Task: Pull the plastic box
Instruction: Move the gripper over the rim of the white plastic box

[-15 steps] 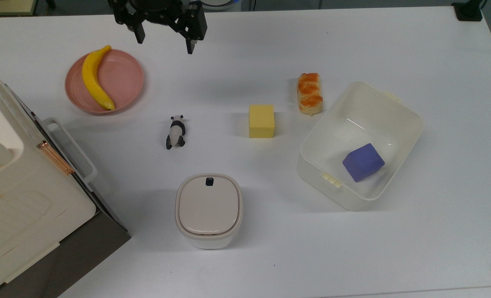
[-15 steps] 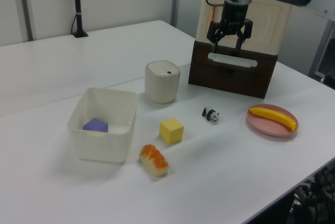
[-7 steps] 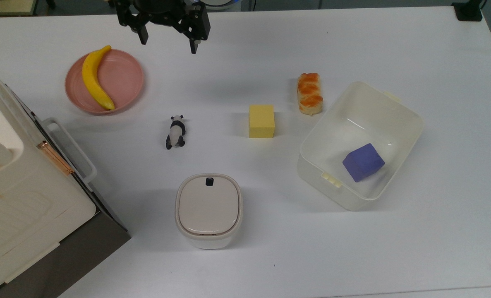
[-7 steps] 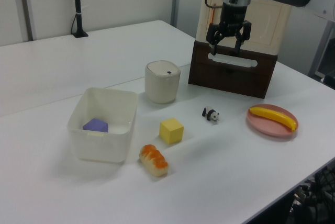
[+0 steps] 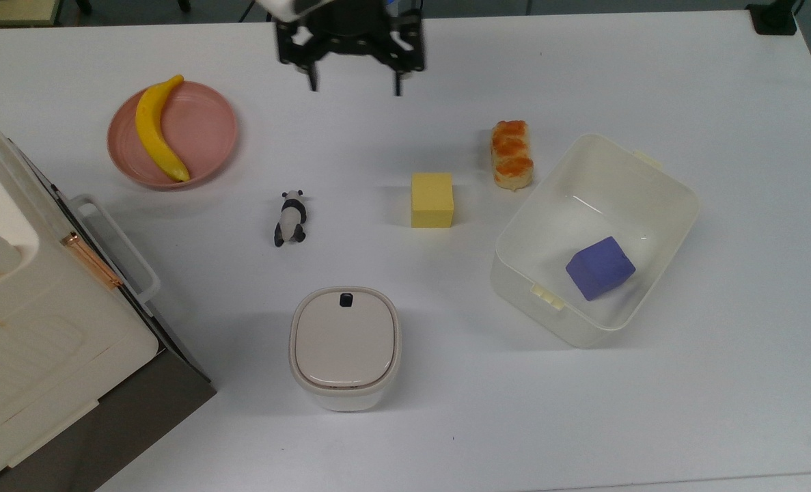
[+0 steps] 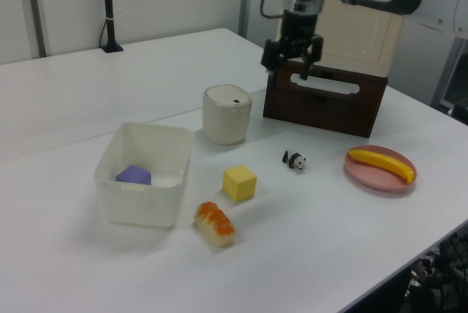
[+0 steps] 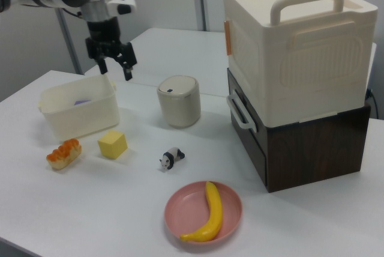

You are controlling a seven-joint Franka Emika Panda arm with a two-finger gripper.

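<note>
The box (image 5: 658,225) lies skewed on the worktop (image 5: 719,396), its long axis running from the top view's upper right to lower left. A purple cube (image 5: 600,268) sits inside. The end effector (image 5: 354,87) hangs well apart from it, fingers spread, empty.

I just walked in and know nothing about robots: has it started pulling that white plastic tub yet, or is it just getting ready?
Nothing is pulled yet. The plastic box sits untouched on the table, a purple block inside. In hand: the gripper hangs open in the air, well apart from the box, empty. Left: reaching the box, catching its rim and dragging it.
</note>
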